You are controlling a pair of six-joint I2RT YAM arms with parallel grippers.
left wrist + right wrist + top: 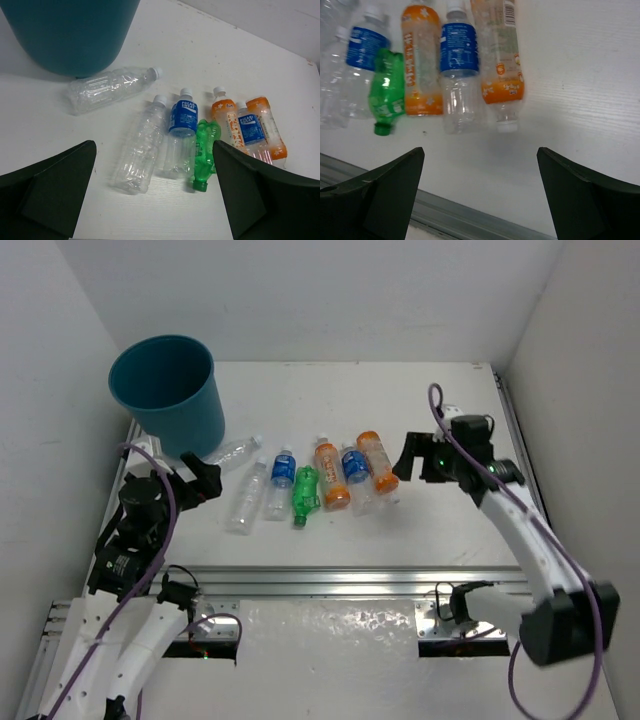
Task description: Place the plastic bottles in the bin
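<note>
Seven plastic bottles lie flat on the white surface (450, 530), none in the bin (185, 420) yet, which stands upright at the far left. Both arms hover empty: the left fingers (55, 190) are spread wide near the bin's base, and the right fingers (585, 195) are equally spread at the right end of the row. The sensible first pick for the left arm looks like the clear bottle (110, 89) just beside the bin. It lies slantwise with its cap pointing right and away from the bin, so the fingers should turn to close across its width at mid-body, gently, since thin plastic may buckle or squirt out. The other six lie with long axes running near to far. The second clear bottle (142, 147), both blue-labelled ones (181, 132) (460, 65) and one orange bottle (227, 122) point their caps at the far wall. The green bottle (205, 150) and the rightmost orange bottle (500, 55) point caps toward the near edge. They are packed closely, so the right arm would do best to start with that outer orange one, whose right flank is free.
</note>
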